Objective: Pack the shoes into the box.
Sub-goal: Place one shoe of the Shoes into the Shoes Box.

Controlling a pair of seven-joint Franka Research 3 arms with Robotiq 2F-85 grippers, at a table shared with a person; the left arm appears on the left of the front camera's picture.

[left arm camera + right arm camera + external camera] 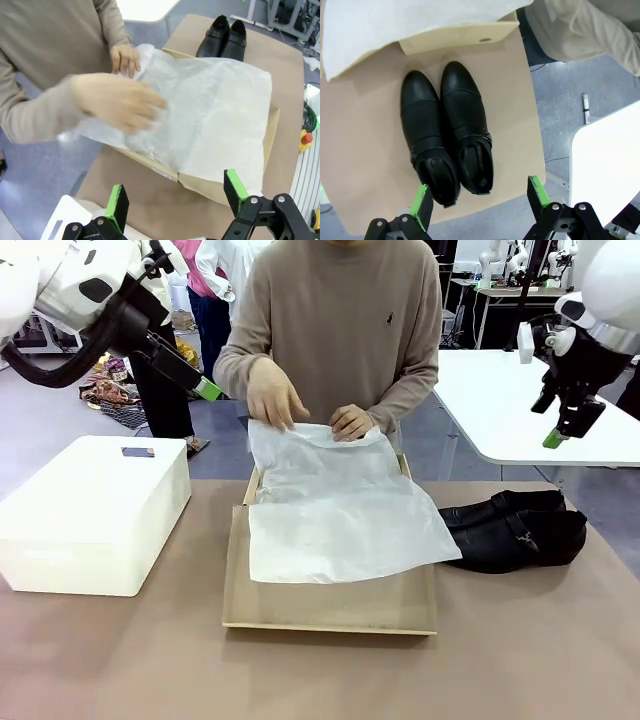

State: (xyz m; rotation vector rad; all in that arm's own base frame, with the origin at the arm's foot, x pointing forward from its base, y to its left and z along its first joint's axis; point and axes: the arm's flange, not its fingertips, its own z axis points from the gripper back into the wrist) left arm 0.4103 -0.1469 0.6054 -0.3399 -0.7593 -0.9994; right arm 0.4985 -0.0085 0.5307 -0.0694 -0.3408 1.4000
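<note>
The brown counter (120,660) spans the whole lower half of the front view. Behind it, at the top centre, a person (330,330) in a beige sweater leans over the far edge.

A white bin (90,510) with its lid on sits at the left of the frame, apart from the box.

The tan cardboard box (330,612) lies in the centre of the frame. A bare strip of it shows along the near edge and the left side.

A sheet of white tissue paper (340,515) is spread over most of the box. Its lower right corner hangs past the box's right edge toward the shoes. The person has one hand left of centre, raised above the paper, and holds the paper's far edge with the other (352,422), just right of it and lower.

The black shoes (510,530) rest on the counter at the middle right of the frame, just beside the box and outside it. They lie side by side, touching, toes pointing at the box. In the right wrist view their toes point to the top of the frame, near a box corner.

The left tool (176,195) hangs at the upper left of the front view, above the counter's far left. Its green-padded fingers are spread wide with nothing between them.

The right tool (479,192) hangs at the upper right, above the shoes. Its fingers are also spread wide and hold nothing.
</note>
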